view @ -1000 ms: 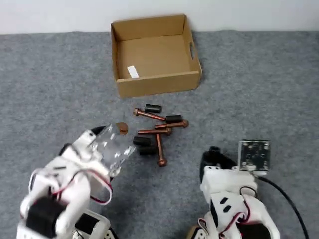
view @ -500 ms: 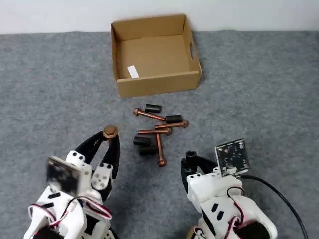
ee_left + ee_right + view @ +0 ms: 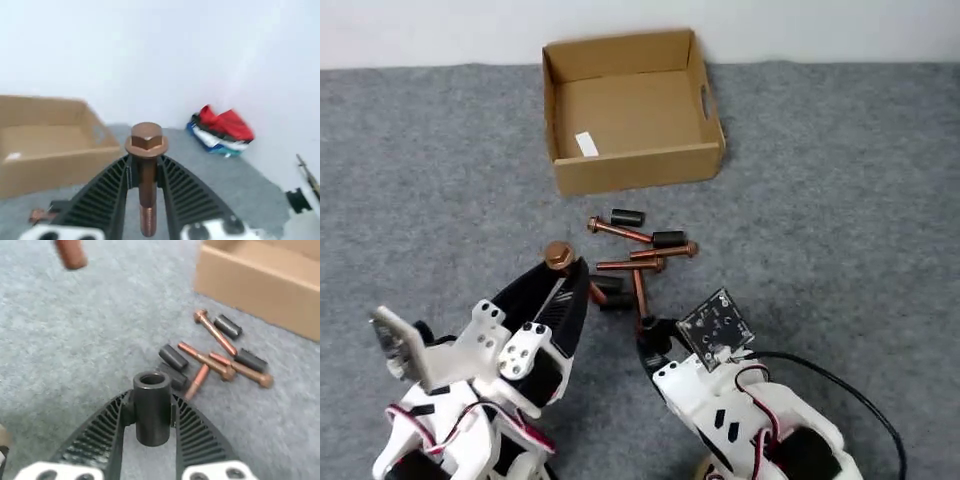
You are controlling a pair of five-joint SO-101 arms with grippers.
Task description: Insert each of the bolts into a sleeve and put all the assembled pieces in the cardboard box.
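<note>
Much of the grey carpet point(image 3: 840, 180) spreads to the left and right of the cardboard box point(image 3: 635, 168), which sits open-topped at the far edge by the white wall. Both arms rise from the near edge. The left gripper point(image 3: 563, 275) angles far and slightly right and is clamped on the shank of a copper bolt point(image 3: 145, 145), head uppermost, just left of the pile. The right gripper point(image 3: 151, 402) leans far-left at the pile's near end, pinching an upright black sleeve point(image 3: 151, 415). Between the box and the arms lie four loose bolts point(image 3: 640, 300) and four loose sleeves point(image 3: 627, 216), clustered together.
</note>
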